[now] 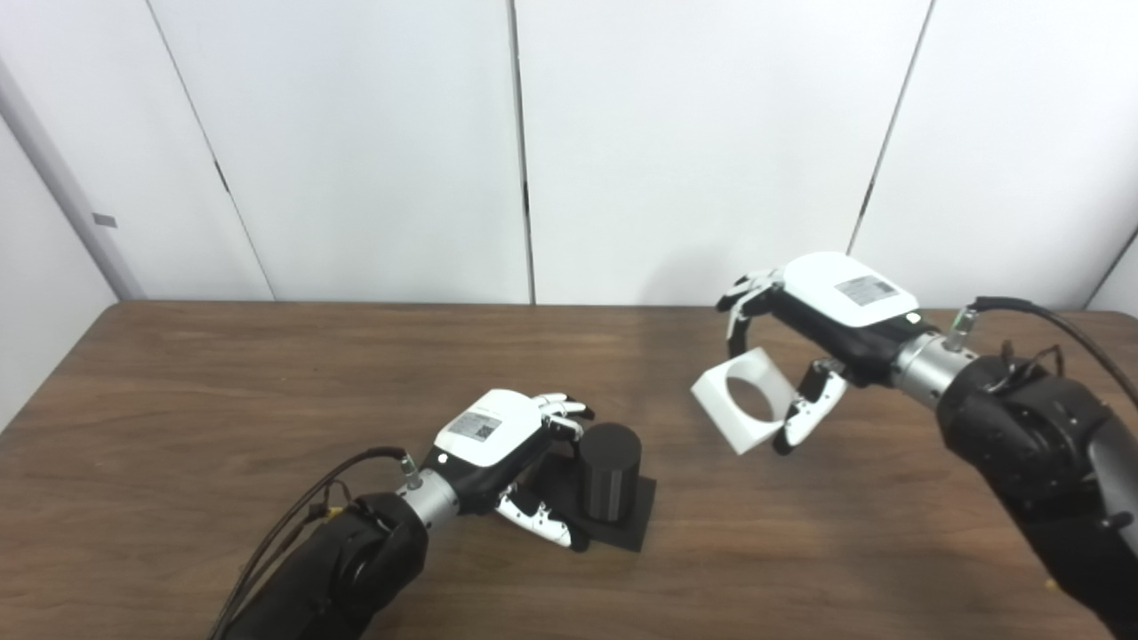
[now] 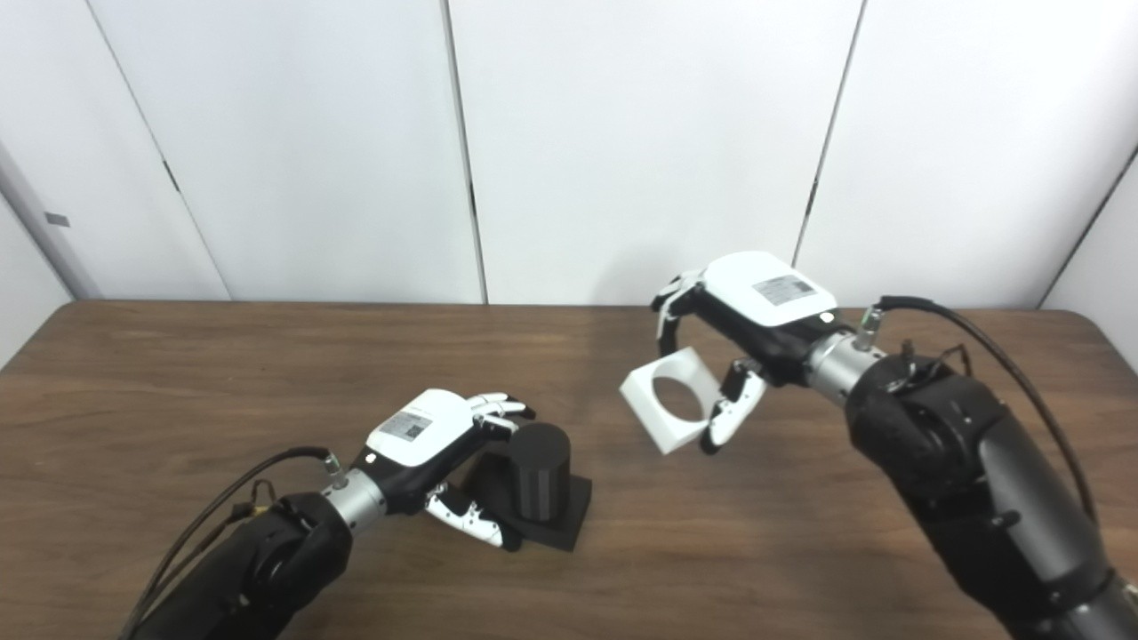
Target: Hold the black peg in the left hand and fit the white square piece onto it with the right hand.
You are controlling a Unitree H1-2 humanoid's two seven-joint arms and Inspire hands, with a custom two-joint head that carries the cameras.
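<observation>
The black peg [image 1: 610,483] is a short upright cylinder on a flat black square base, standing on the brown table [image 1: 267,400] near the front middle. My left hand [image 1: 507,453] is wrapped around the peg's left side, fingers behind it and thumb on the base in front. My right hand [image 1: 809,347] is shut on the white square piece [image 1: 745,400], which has a round hole through it. It holds the piece tilted in the air, above the table and to the right of the peg. The same piece shows in the right eye view [image 2: 673,399].
White wall panels [image 1: 356,151] stand right behind the table's far edge. Cables run from both wrists along the forearms.
</observation>
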